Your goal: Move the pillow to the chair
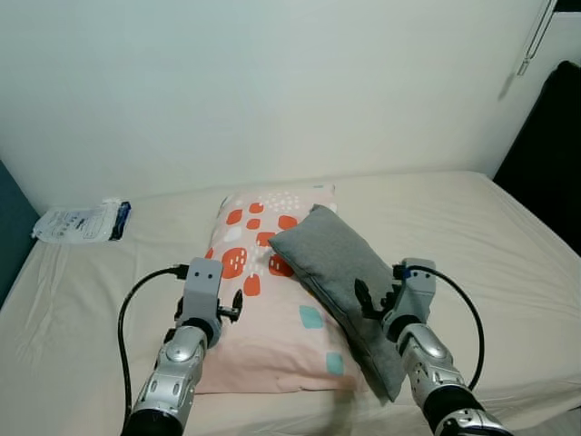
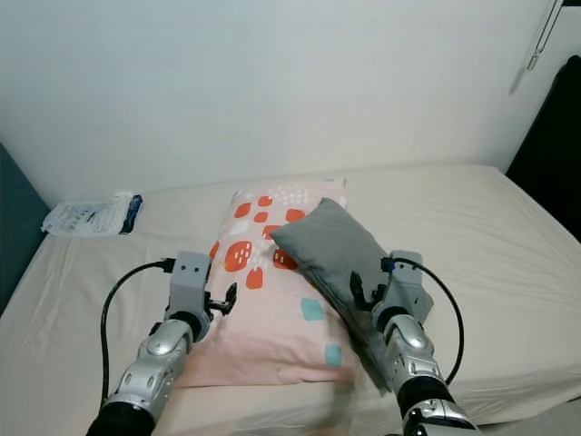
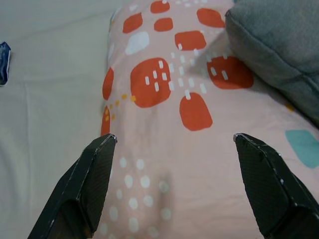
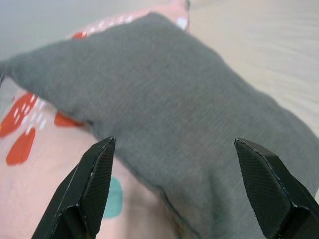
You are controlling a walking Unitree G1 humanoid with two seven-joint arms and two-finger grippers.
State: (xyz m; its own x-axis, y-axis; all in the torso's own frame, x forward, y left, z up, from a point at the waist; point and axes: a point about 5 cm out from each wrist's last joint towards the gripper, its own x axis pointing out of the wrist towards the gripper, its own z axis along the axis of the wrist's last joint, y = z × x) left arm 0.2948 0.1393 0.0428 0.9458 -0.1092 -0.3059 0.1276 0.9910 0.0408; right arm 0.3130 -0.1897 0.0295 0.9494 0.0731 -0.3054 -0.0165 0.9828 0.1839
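Grey pillow (image 1: 340,272): matt woven cloth, fine even weave, stitched seam along its edge. Patterned pillow (image 1: 263,318) beneath it: smooth matt pink cotton-like cloth with flat printed red, teal and white marks, lightly creased. Bed sheet (image 1: 91,300): pale cream cloth, matt, softly wrinkled. Packet (image 1: 80,221) near the wall: glossy crinkled plastic film. My left gripper (image 3: 174,186) and right gripper (image 4: 174,191): fingers black, matt, faintly textured plastic. My arms: brushed silver metal with a dull sheen; cables smooth black rubber. Wall (image 1: 272,82): flat matt paint.
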